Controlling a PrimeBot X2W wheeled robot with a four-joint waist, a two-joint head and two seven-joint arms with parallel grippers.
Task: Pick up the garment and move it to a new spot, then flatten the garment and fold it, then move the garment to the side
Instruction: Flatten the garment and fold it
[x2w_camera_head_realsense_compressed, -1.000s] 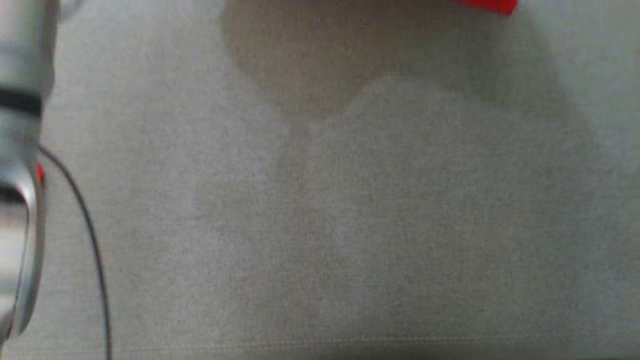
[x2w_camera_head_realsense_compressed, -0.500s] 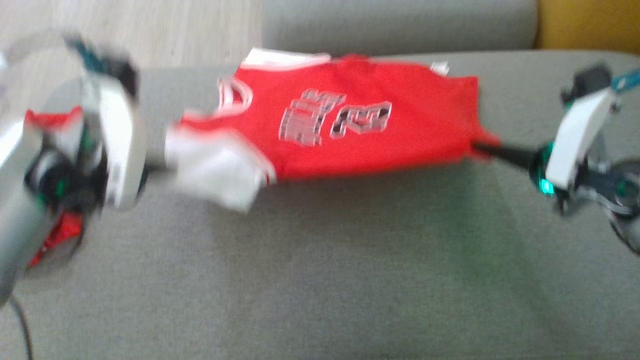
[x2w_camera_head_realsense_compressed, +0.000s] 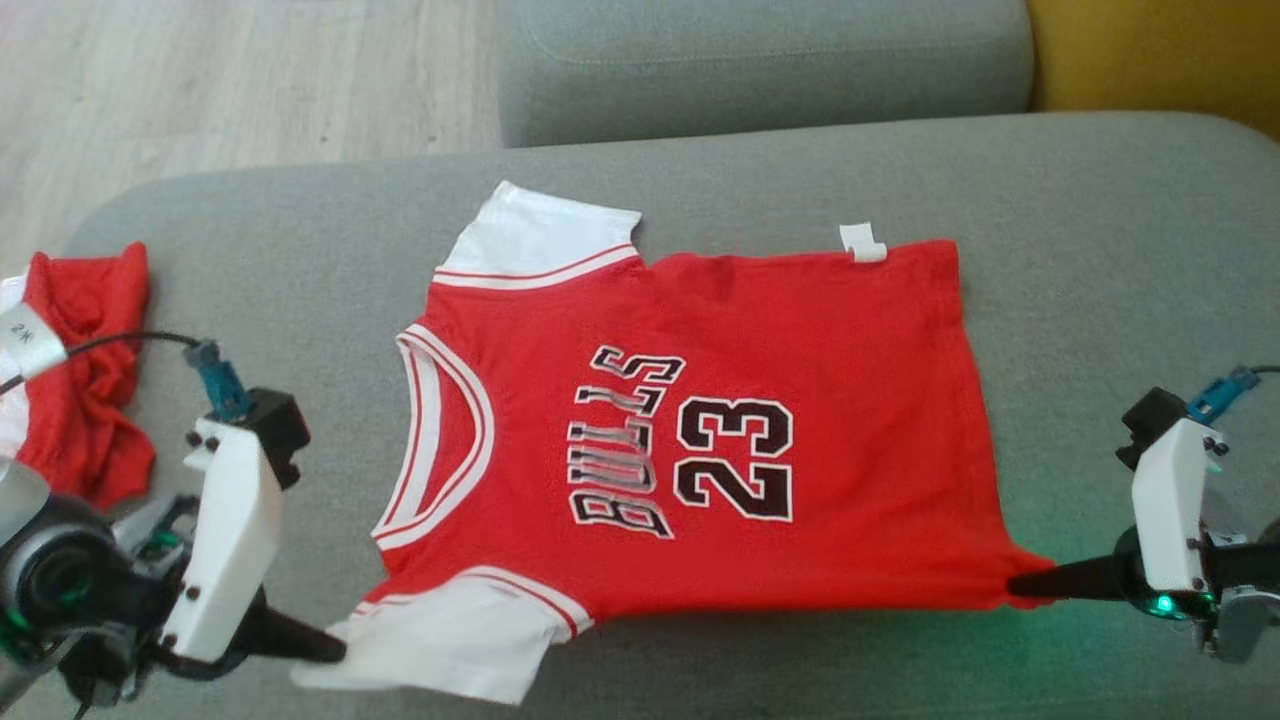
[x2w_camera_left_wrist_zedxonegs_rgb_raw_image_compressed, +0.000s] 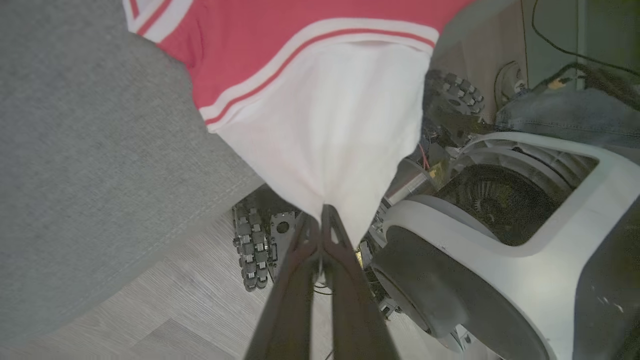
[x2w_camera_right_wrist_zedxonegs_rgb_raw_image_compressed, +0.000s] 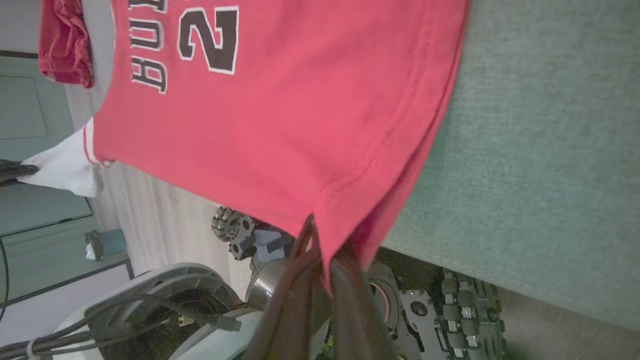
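**Head view.** The red jersey shirt with white sleeves and black "BULLS 23" lettering (x2w_camera_head_realsense_compressed: 700, 400) is lying print-up on the grey upholstered sofa seat (x2w_camera_head_realsense_compressed: 1100, 220). Its long axis is running across the view, with the collar pointing toward the robot's left and the hem toward its right. The left claw (x2w_camera_head_realsense_compressed: 335, 650) is pressing its fingers together on the near white sleeve (x2w_camera_head_realsense_compressed: 440, 640). The right claw (x2w_camera_head_realsense_compressed: 1015, 585) is pinching the near hem corner (x2w_camera_head_realsense_compressed: 985, 570). A crumpled red cloth (x2w_camera_head_realsense_compressed: 85, 380) is lying well apart, at the seat's left end.

**Change.** The head camera has moved since half a second earlier. The shirt is now appearing sharp and lower in the view, and both claws are gripping the same two corners. One second earlier, grey upholstery and a red sliver were showing.

**Wrist views.** These are adding that both gripped corners are held up near the sofa's front edge. Behind them are the wooden floor (x2w_camera_left_wrist_zedxonegs_rgb_raw_image_compressed: 150, 320) and the robot's wheeled base (x2w_camera_left_wrist_zedxonegs_rgb_raw_image_compressed: 500, 235).
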